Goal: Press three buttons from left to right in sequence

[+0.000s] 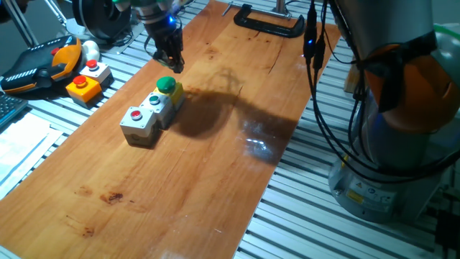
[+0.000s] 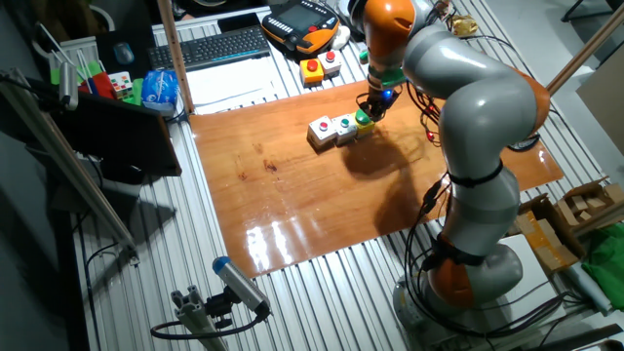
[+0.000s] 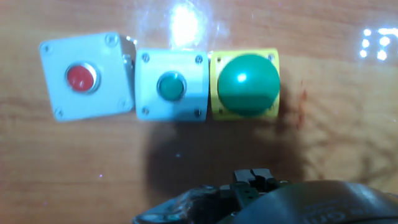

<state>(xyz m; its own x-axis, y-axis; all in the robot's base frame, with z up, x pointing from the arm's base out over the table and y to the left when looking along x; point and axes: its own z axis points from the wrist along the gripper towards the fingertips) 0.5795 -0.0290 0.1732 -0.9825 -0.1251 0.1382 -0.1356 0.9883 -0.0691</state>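
The three buttons sit as one joined row on the wooden board (image 1: 215,165): a grey box with a red button (image 3: 81,77), a grey box with a teal button (image 3: 171,86) and a yellow box with a big green button (image 3: 247,76). From the fixed views the row runs red (image 1: 136,115), teal (image 1: 154,101), green (image 1: 167,85). My gripper (image 1: 172,63) hangs just above and behind the green button, not touching it. In the hand view its fingertips (image 3: 255,177) meet with no gap and hold nothing.
Off the board's left edge stand an orange box with a big red button (image 1: 84,86), a lone grey box with a red button (image 1: 95,70) and a teach pendant (image 1: 43,65). A black clamp (image 1: 269,21) lies near the far edge. Cables (image 1: 316,79) hang at the right.
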